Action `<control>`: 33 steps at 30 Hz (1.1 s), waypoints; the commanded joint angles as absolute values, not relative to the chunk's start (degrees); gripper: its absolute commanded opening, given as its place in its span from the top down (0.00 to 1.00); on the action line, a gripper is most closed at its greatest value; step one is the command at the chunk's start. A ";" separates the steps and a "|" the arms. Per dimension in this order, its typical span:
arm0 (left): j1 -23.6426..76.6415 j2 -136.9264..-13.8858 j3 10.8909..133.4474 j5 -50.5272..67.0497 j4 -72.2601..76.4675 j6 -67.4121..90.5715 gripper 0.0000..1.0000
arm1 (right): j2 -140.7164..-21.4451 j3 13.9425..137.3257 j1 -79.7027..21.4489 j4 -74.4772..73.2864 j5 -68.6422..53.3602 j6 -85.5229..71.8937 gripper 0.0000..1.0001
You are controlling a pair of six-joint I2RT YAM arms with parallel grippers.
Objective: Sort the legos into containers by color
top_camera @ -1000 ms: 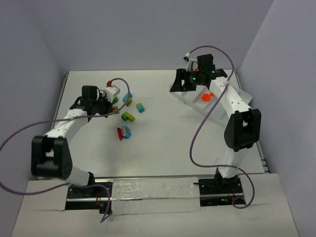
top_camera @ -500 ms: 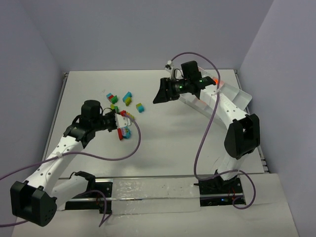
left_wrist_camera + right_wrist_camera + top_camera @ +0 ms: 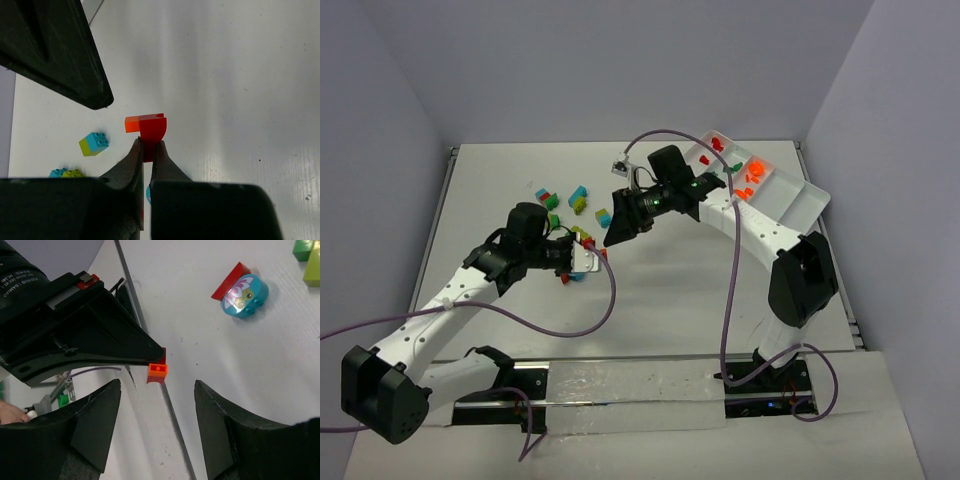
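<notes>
My left gripper [image 3: 588, 256] is shut on a red brick with an orange piece [image 3: 149, 129] and holds it above the table [image 3: 660, 290]. The same brick shows in the right wrist view [image 3: 157, 371]. My right gripper [image 3: 617, 232] is open and empty, just right of that brick, its fingers [image 3: 95, 425] spread to either side of it. Loose legos [image 3: 578, 201] in green, cyan and yellow-green lie at the back left. The white tray [image 3: 802, 196] at the back right holds red bricks [image 3: 717, 144] and orange bricks [image 3: 750, 178] in separate compartments.
A cyan round piece with a red part [image 3: 241, 290] lies on the table below the grippers. A cyan and yellow-green brick [image 3: 93, 143] lies nearby. The right gripper's black finger [image 3: 55, 50] fills the upper left of the left wrist view.
My left gripper has moved right from the brick pile with the red brick in it. My right gripper has swung left from the tray to meet it.
</notes>
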State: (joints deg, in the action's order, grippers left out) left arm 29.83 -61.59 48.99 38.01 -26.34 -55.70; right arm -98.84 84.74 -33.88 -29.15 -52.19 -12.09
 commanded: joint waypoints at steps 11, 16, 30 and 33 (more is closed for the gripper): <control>31.55 -61.97 50.81 39.84 -24.36 -54.40 1.00 | -103.34 85.43 -35.77 -27.40 -55.81 -13.27 0.35; 31.82 -62.14 50.62 39.82 -23.90 -54.23 1.00 | -103.70 85.34 -36.03 -27.25 -56.35 -13.18 0.45; 31.82 -62.37 48.53 38.48 -22.06 -54.28 1.00 | -101.58 84.08 -36.39 -26.64 -57.81 -12.88 0.98; 31.90 -62.28 47.98 38.88 -23.14 -56.14 1.00 | -101.25 84.80 -36.05 -27.26 -56.94 -12.57 1.00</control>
